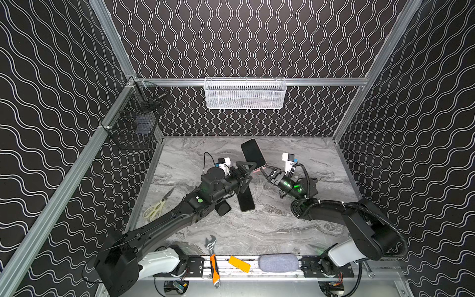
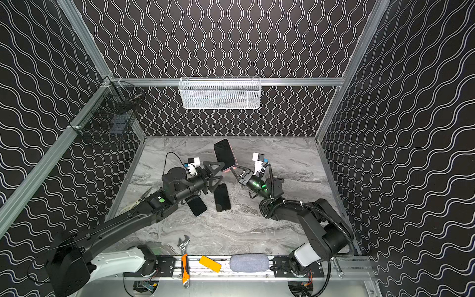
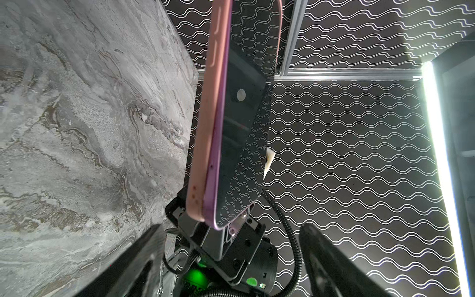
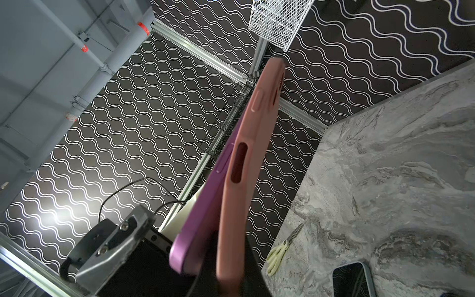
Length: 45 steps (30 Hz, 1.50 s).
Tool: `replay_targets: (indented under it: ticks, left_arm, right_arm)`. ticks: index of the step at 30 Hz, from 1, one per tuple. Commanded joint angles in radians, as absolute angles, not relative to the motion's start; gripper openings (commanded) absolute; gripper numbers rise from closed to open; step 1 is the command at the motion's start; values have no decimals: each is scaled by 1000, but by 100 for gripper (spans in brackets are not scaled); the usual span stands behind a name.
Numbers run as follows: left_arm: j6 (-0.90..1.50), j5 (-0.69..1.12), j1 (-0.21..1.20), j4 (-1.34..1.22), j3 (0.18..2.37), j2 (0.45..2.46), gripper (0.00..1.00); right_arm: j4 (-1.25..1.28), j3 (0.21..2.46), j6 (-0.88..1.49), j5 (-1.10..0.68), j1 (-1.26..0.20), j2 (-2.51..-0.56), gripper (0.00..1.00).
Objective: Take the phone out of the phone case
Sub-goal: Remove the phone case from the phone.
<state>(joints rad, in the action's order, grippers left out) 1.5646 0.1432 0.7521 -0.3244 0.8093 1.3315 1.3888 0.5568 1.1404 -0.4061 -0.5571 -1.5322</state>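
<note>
Right hand (image 1: 265, 168): closed on the lower end of the salmon-pink soft silicone phone case (image 4: 239, 200), holding it clear above the grey marbled bench (image 1: 282, 226). I cannot tell whether the pads pinch the case wall alone or the case plus handset. Left hand (image 1: 248, 171): jaws wide apart and empty, with the cased unit's lower end close in front of its fingertips. No contact is evident.

Location: the purple slab phone with black glass screen (image 1: 253, 153) sits in the case and extends up and away from the right hand's fingertips. In the right wrist view, the purple corner nearest that hand stands proud of the pink lip. The far end looks seated.

Orientation: the long axis runs from the right hand's grip obliquely upward toward the back wall. The screen faces up and partly toward the left hand, and the pink back faces the bench. One long edge is presented to the left hand's open jaws.

Handling (judgement): the phone is rigid and fairly heavy for an end pinch, and its glass is slick and breakable. A drop onto the bench is the risk. The case is rubbery and grippy, and will stretch and peel rather than snap. Best purchase for the left hand is the purple side rails close to the freed corner, pads across the width on the rails, not flat on glass. The right hand should bear on the case only, so the two can part along the long axis.
</note>
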Motion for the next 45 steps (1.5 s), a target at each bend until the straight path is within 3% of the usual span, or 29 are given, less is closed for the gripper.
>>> replay_targets:
  ticks: [1, 45]
  left_arm:
    - [1568, 157, 755, -367, 807, 1322, 86]
    - [1568, 140, 736, -372, 832, 1331, 86]
  right_arm:
    - [1462, 572, 1132, -402, -558, -1533, 4]
    - [1478, 534, 1132, -396, -558, -1520, 4]
